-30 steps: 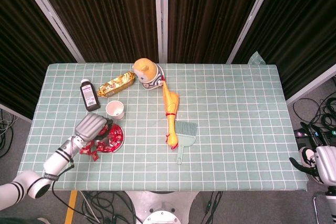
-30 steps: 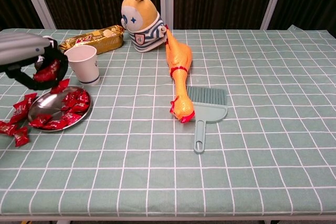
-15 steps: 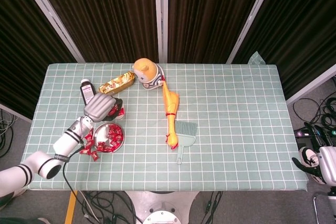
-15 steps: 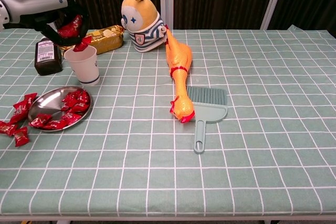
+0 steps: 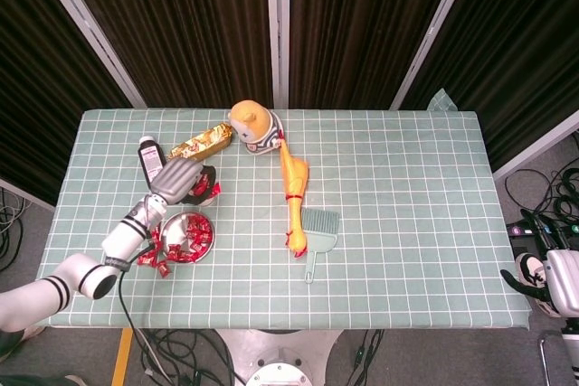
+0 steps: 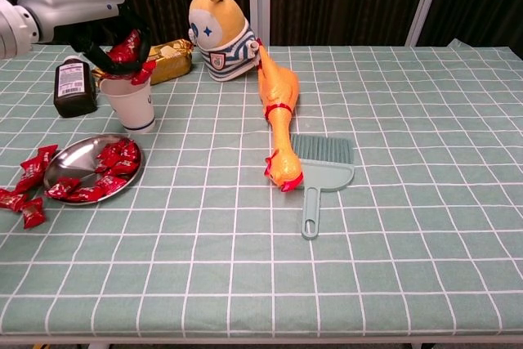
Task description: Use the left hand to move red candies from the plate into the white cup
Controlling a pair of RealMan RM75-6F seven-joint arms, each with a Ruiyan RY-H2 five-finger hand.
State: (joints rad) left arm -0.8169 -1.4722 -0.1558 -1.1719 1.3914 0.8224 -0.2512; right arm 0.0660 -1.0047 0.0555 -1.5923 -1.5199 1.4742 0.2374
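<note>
While the right hand (image 5: 543, 279) hangs off the worktop, grip unclear, the left hand (image 6: 114, 34) clutches red candies (image 6: 127, 48) directly above the white cup (image 6: 131, 102).

We found the cup (image 6: 132, 105) just behind the plate (image 6: 61, 163), the bottle (image 6: 72, 86) to its left, and our left hand (image 6: 114, 34) directly above the cup, holding candies (image 6: 127, 47).

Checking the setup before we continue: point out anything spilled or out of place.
Several red candies lie loose on the tablecloth, left of the plate rather than on it. The left hand holds candies above the white cup. Nothing else stands out.
</note>
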